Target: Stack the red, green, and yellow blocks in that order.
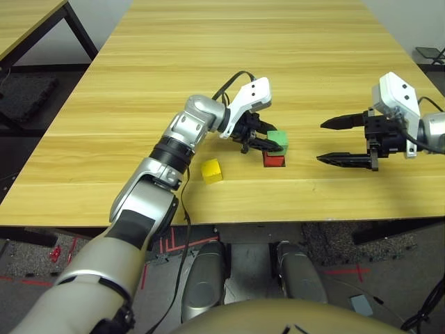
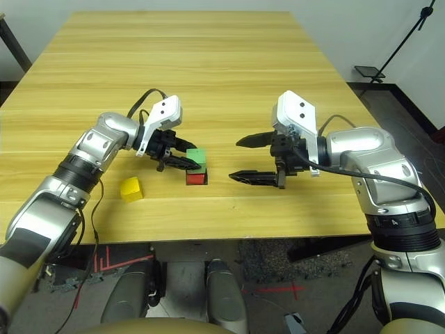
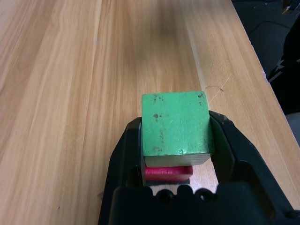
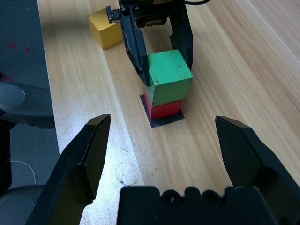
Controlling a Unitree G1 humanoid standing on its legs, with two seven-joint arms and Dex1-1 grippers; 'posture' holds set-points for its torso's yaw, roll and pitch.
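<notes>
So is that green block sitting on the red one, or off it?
It looks on: the green block sits directly above the red block, no gap visible, with the left gripper closed around it.

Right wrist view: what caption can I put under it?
Black left gripper holding a green cube on a red cube.
</notes>
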